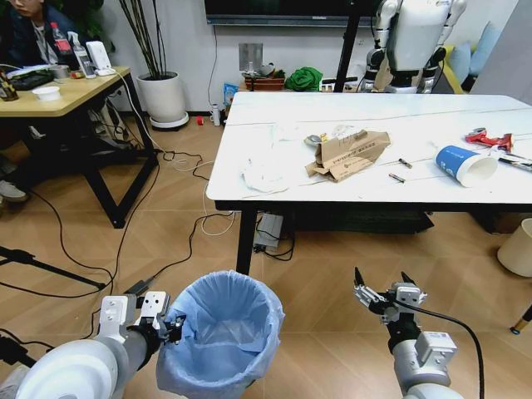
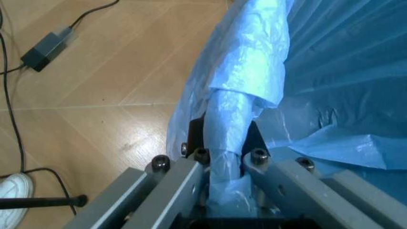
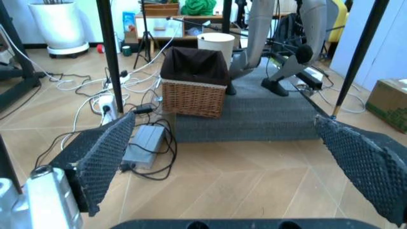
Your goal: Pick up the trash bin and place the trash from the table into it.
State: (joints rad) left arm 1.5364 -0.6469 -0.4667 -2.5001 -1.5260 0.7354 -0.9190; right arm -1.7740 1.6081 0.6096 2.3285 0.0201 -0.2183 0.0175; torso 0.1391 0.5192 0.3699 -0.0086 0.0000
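White marble-look worktop with black edge and slim black legs (image 1: 249, 179) stands ahead of both end effectors. On it: crumpled white tissues (image 1: 266, 173), torn brown cardboard box (image 1: 349, 155), blue-and-white paper cup lying on its side (image 1: 464, 164), red wrapper (image 1: 490, 139), two small dark sticks (image 1: 401, 170) between box and cup. Wooden floor (image 1: 183, 241) below carries black cables (image 1: 125, 241), a grey power brick (image 1: 268, 230) under the worktop, a cream round bin (image 1: 519, 247) off beyond the right end effector (image 1: 381, 287).
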